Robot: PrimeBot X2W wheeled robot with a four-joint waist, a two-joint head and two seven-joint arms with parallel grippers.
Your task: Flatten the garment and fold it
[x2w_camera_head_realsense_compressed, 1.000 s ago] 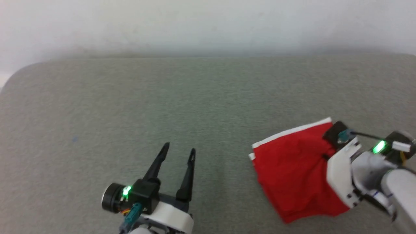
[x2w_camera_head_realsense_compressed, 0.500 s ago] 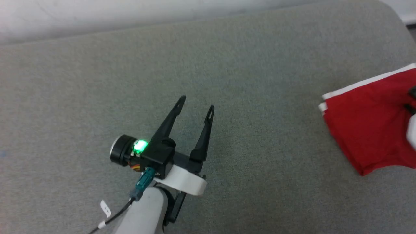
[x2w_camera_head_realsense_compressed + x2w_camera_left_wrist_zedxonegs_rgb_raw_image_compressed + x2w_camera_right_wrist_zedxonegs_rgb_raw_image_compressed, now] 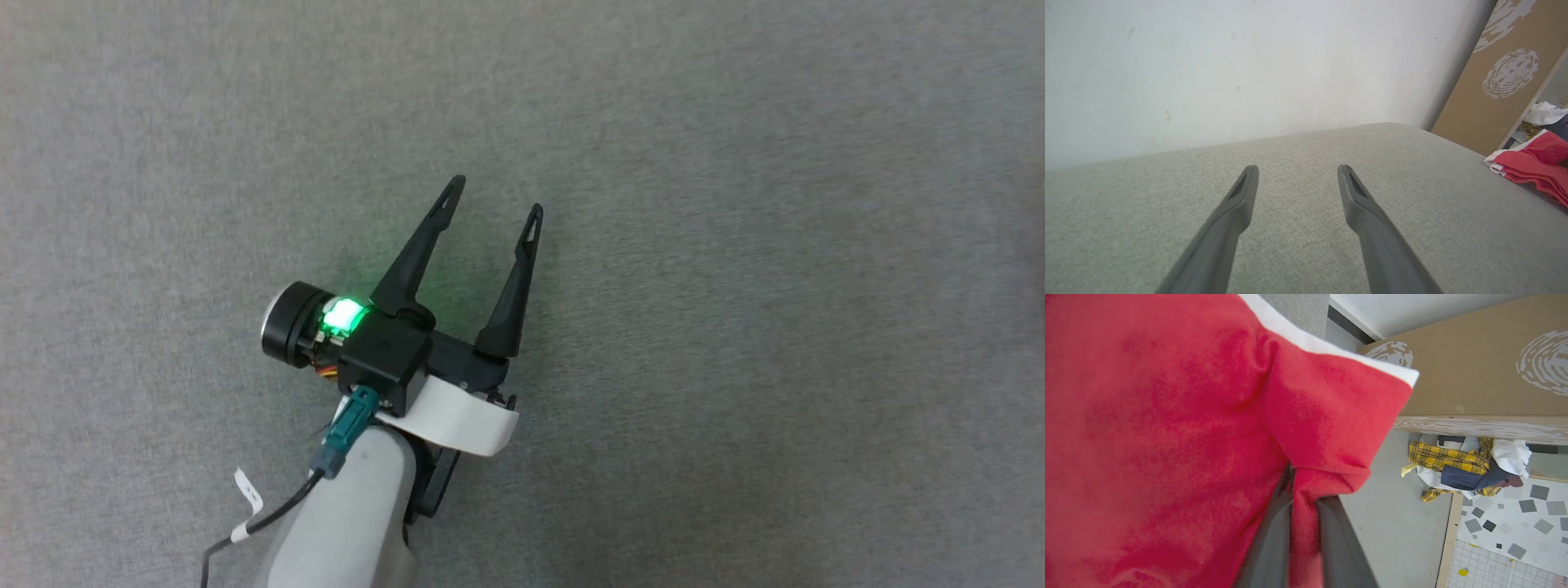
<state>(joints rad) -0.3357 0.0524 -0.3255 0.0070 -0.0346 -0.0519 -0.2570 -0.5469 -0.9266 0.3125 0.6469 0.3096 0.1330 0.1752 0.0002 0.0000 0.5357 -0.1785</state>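
The garment, red shorts with a white edge band, takes up most of the right wrist view, and a pinch of its cloth is clamped in my right gripper, which is shut on it. The left wrist view catches the folded garment at its far right, lying on the grey surface. My left gripper hovers open over bare grey cloth in the head view, nothing between its fingers, and its two fingers stand well apart in its own wrist view.
A grey cloth-covered table lies under the left arm, with a white wall behind it. A brown board leans beyond the table, with a heap of clothes on the floor past it.
The head camera has swung left and down, so the garment and right gripper have left its picture. The left gripper stays open.
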